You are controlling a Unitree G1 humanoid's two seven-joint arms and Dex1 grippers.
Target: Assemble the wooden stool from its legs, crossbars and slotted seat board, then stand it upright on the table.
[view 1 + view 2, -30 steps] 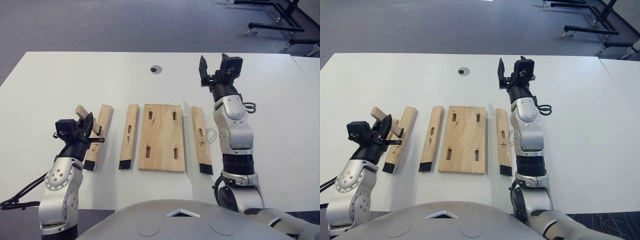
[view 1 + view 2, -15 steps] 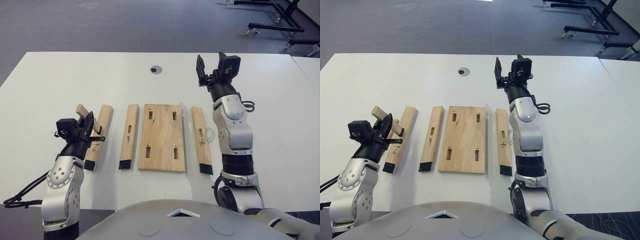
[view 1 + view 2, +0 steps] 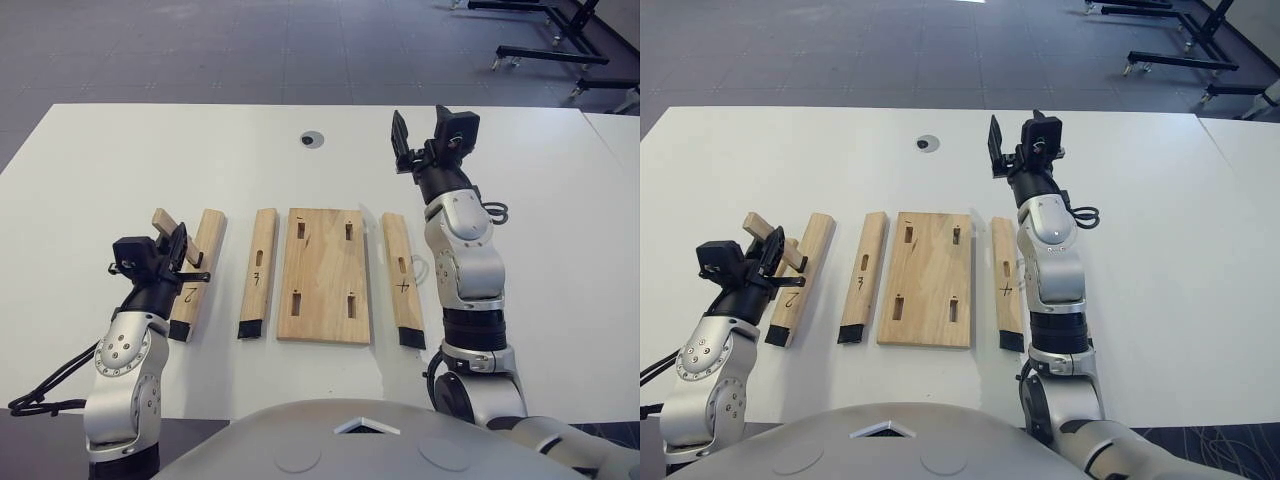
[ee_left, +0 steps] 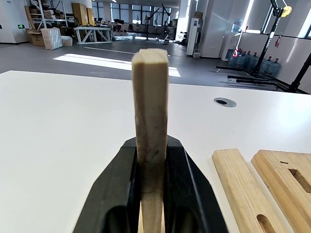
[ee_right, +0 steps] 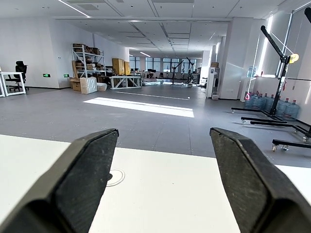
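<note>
Carefully now: the left gripper [image 3: 180,252] clamps a crossbar [image 3: 164,221], held upright with its end in the slot of the leftmost leg [image 3: 209,235] beside it, so the gripper can probably let go next, while the right gripper [image 3: 421,146], jaws spread, hangs empty.

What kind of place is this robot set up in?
Most likely a big open workshop or warehouse-style lab: storage shelving with boxes by the far wall, wheeled steel frames parked on the grey floor, and a row of water jugs.
</note>
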